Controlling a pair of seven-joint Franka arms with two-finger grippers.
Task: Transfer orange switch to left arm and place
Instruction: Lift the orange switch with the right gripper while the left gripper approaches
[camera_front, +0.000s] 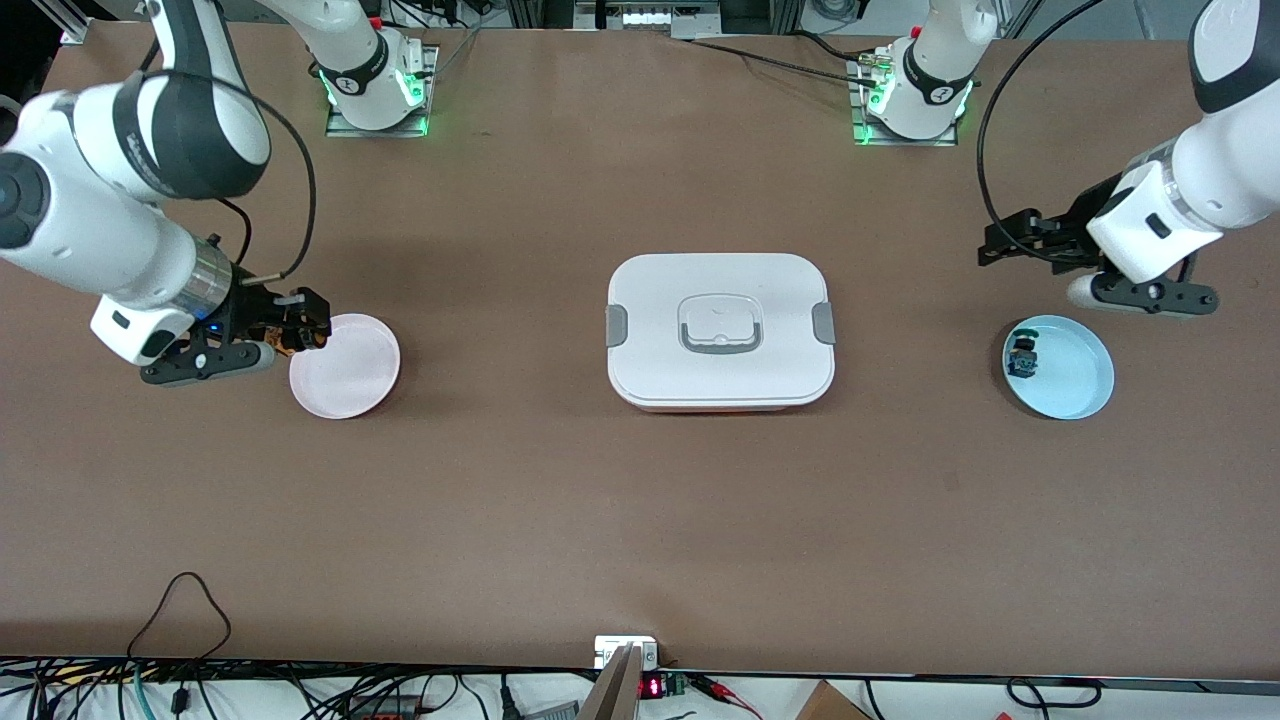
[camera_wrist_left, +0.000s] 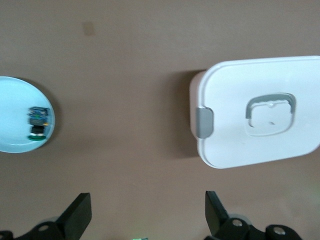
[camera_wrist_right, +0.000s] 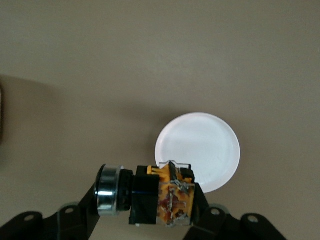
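The right gripper (camera_front: 300, 330) hangs over the edge of the pink plate (camera_front: 345, 366) at the right arm's end of the table, its fingers pinching the orange switch (camera_wrist_right: 167, 195). In the right wrist view the switch lies sideways between the pads, its metal-ringed cap (camera_wrist_right: 109, 190) pointing away from the orange terminal block, with the plate showing pale beneath it. The switch looks to be held clear of the plate rather than resting on it, though the front view is too cramped there to be sure. The box (camera_front: 720, 330) sits closed in the middle of the table, its grey latches on both short sides and the handle recess in the lid. At the left arm's end lies the blue plate (camera_front: 1070, 380), carrying the small blue-and-green switch (camera_front: 1022, 358) near its rim on the side toward the box. The left gripper (camera_front: 995, 243) waits above the bare table, near the blue plate and between it and the arm bases, its fingers (camera_wrist_left: 77, 216) spread wide and holding nothing.
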